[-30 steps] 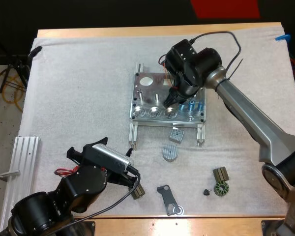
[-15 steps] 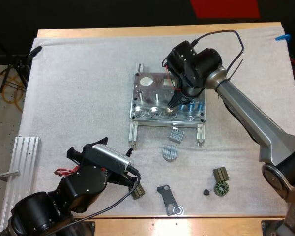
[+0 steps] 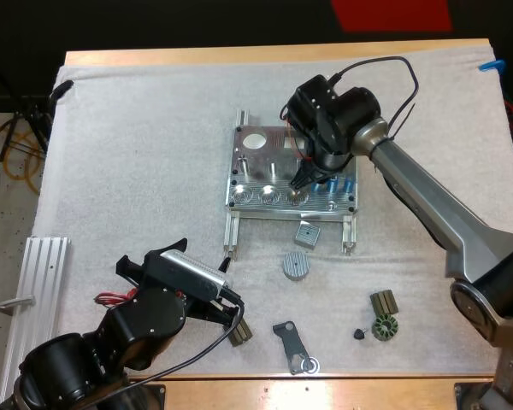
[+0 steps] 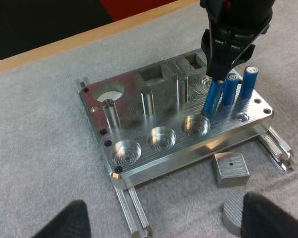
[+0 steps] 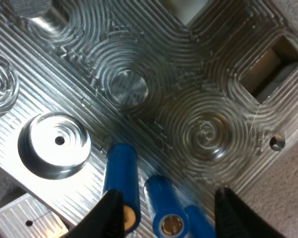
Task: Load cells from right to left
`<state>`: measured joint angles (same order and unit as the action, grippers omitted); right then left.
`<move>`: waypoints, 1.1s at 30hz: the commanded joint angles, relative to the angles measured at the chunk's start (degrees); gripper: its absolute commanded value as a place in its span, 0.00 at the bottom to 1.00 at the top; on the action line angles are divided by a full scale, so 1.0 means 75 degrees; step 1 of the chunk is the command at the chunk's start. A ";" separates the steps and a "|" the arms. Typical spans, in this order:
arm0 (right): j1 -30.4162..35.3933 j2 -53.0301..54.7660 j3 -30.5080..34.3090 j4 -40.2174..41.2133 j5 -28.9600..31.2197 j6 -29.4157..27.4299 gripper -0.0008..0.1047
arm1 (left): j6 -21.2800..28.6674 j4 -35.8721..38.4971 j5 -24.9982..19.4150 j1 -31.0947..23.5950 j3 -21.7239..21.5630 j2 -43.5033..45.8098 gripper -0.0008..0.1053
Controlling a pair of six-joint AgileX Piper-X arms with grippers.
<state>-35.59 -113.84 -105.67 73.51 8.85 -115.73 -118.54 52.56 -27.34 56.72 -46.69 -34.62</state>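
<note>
Evidently we are on the third cell of the row, counting from the right. On the fixture [image 3: 256, 162], toward its 4 o'clock corner in the high view, two upright cells [image 4: 249, 82] stand side by side. Just at their 9 o'clock side the tilted cell [image 4: 212, 99] leans with its top toward them and its foot down by the rim of the nearest round pocket [image 4: 196, 126]. We cannot tell whether that foot has found a seat. Our right claw [image 3: 306, 178] hangs directly over it with the fingers spread much wider than one cell. One finger [image 5: 111, 215] lies just beside the leaning cell's top and the other stands clear on the far side, so we judge that nothing is clamped. Our left claw [image 4: 169, 220] is wide open and empty, high over the mat at the fixture's 7 o'clock, well apart from it. The next move, as we judge it, calls for closing squarely on the leaning cell, bringing it upright without knocking its neighbours, and pressing it home before going on leftward.
</note>
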 commanded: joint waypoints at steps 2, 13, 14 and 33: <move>0.0005 -0.0104 0.0001 0.0000 0.0031 0.0003 0.40 | -0.0052 0.0038 -0.0153 -0.0010 -0.0061 0.0030 0.60; 0.0005 -0.0146 0.0001 -0.0211 0.0049 0.0017 0.40 | -0.0052 0.0038 -0.0153 -0.0010 -0.0061 0.0030 0.60; 0.0005 -0.0146 0.0001 -0.0211 0.0049 0.0017 0.40 | -0.0052 0.0038 -0.0153 -0.0010 -0.0061 0.0030 0.60; 0.0005 0.0693 -0.0015 -0.0153 0.0163 0.0324 0.40 | 0.0023 0.0038 -0.0153 -0.0010 -0.0061 0.0030 0.60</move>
<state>-35.59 -109.71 -105.38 72.11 10.20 -113.57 -118.33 52.56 -27.34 56.72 -46.69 -34.62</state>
